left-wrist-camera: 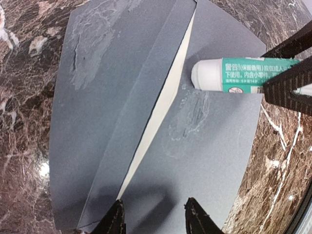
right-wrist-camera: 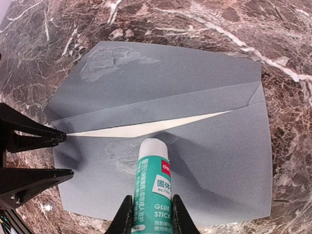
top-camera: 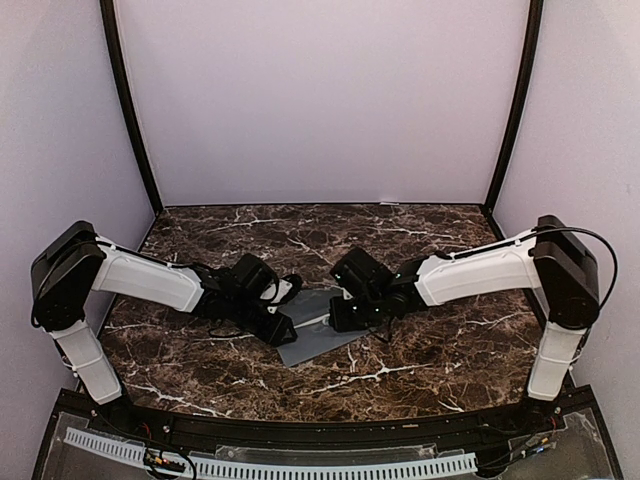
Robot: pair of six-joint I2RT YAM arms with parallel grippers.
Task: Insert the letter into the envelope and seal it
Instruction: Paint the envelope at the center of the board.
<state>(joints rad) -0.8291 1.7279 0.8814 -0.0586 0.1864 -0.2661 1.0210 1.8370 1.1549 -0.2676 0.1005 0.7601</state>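
Tabletop (top-camera: 430, 350): dark brown marble with white veins, carrying everything else.
Left arm (top-camera: 150, 275): white and black, reaching in from the left toward the middle.
Right arm (top-camera: 470, 270): white and black, reaching in from the right to meet the other over the paper.
Envelope (right-wrist-camera: 219, 165): slate-grey, lying flat and askew on the near-middle of the tabletop, between and partly under the two hands. Its mouth gapes in a long thin wedge.
Flap (right-wrist-camera: 161, 83): grey, spread out on the far side of the mouth in the right wrist view.
Letter (right-wrist-camera: 131, 129): inside the envelope, showing only as a cream sliver in the wedge-shaped opening.
Glue stick (right-wrist-camera: 152, 185): green label, white tip. The tip is down on the envelope body just beside the opening.
Right hand (right-wrist-camera: 151, 196): fingers pinching the glue stick by its barrel.
Left hand (left-wrist-camera: 155, 200): fingers spread, with nothing between them. The tips are at the envelope's edge near the narrow end of the opening; whether they press down I cannot tell.
Glue smears (right-wrist-camera: 122, 156): a shiny patch by the stick's tip, and another on the flap.
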